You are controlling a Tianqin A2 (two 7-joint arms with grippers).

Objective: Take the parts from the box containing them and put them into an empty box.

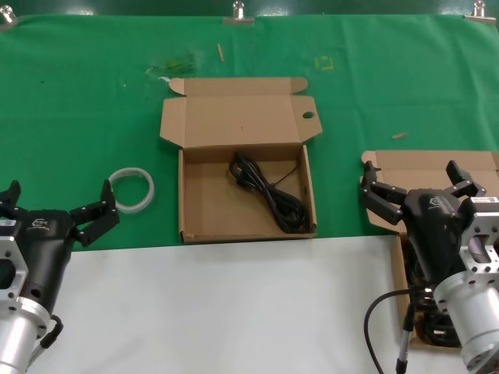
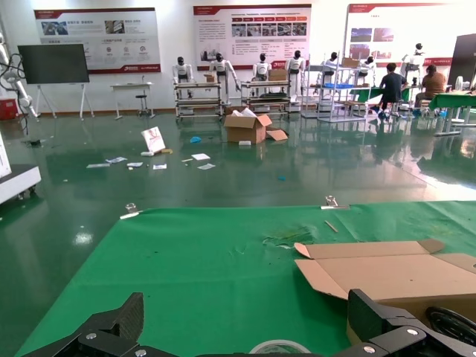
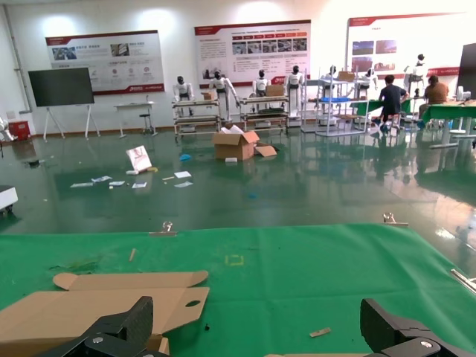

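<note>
From the head view, the right end effector is seen spread wide and released, hovering right over the box containing them at the right edge of the table, so the right arm is clearly the nearer one for the pick. The remaining parts are only glimpsed below and behind the wrist, towards the robot, mostly hidden by the arm, so their long axis can't be told. The empty box lies to the left of that end effector, mid-table, and one cable bundle is already laid in it, running diagonally from far-left to near-right. The left end effector is parked open and empty at the left, near a white ring. In the left wrist view, open fingertips are shown with that box's lid beyond. In the right wrist view, spread fingertips are seen holding nothing, with the middle box's lid off to one side.
</note>
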